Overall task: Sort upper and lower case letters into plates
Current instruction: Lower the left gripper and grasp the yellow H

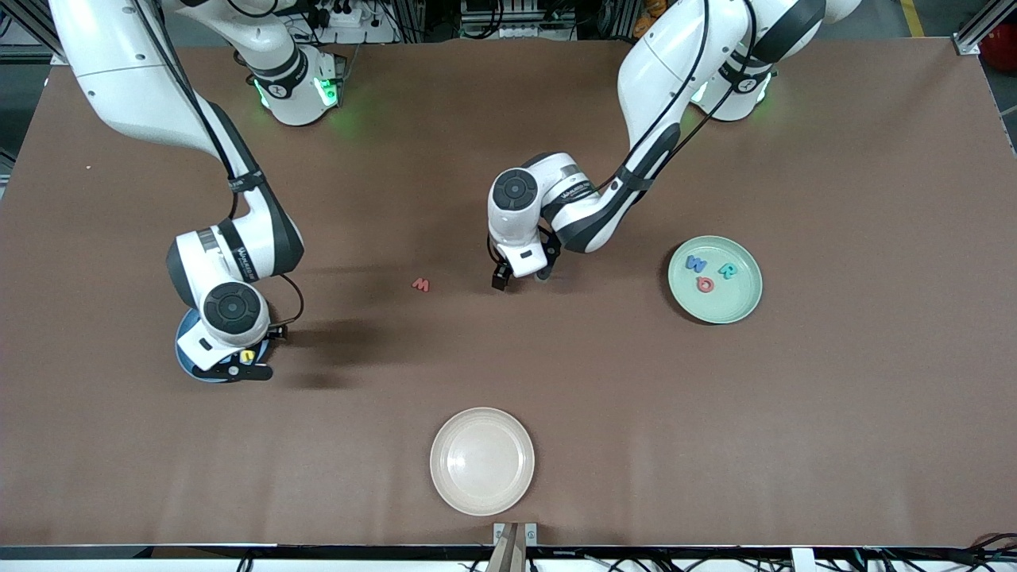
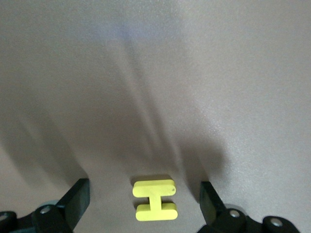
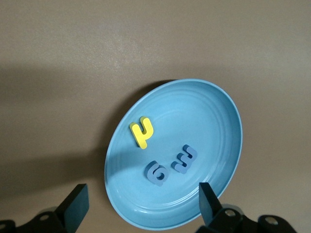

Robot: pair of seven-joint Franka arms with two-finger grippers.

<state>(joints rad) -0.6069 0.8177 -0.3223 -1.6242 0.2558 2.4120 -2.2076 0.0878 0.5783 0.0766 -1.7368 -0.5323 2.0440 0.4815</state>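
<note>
Directly below the left hand (image 2: pixel 146 204), its fingers spread wide, the yellow H (image 2: pixel 155 200) lies centred between them on the desk (image 2: pixel 155 73).

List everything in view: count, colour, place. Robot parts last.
Brown table: one, under everything.
Round mint green plate: one, toward the left arm's end; holds a blue W, a teal R and a salmon red ring-shaped letter.
Round blue plate: one, toward the right arm's end; holds a yellow letter and two blue letters.
Round cream-white plate: one, nearest the front camera.
Salmon red M: one, mid-table.
Yellow H: one, on the table.
Left gripper: open around the H.
Right gripper: open over the blue plate.
</note>
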